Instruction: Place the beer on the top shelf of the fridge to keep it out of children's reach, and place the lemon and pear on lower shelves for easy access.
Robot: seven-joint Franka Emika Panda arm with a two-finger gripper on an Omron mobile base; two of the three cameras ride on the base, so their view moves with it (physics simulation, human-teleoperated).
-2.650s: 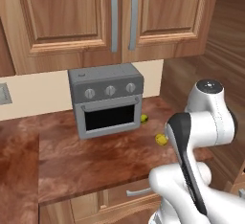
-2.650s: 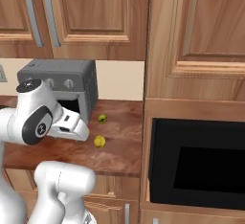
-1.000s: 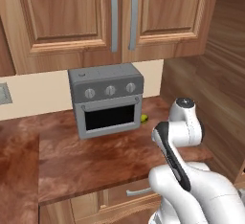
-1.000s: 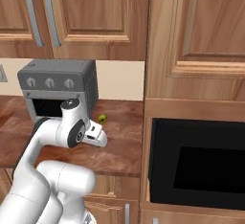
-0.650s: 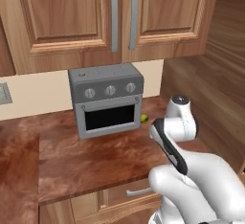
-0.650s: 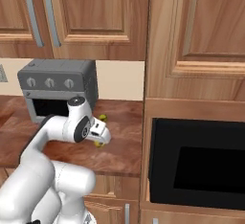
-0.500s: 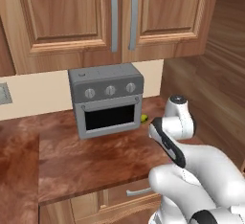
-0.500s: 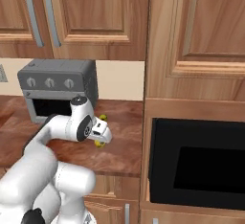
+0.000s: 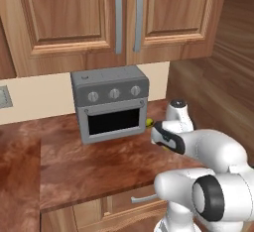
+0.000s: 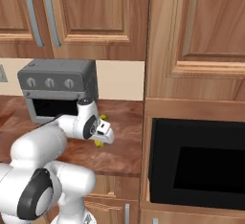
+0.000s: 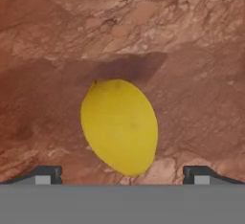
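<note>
1. End effector: two dark fingertips spread wide, one on either side of the small bright yellow oval lemon, gripping nothing
2. Lemon: lies on the reddish-brown marbled stone surface, directly under the end effector
3. Small yellow-green pear: rests on the surface just beside the right end of the grey toaster oven with three knobs
</note>
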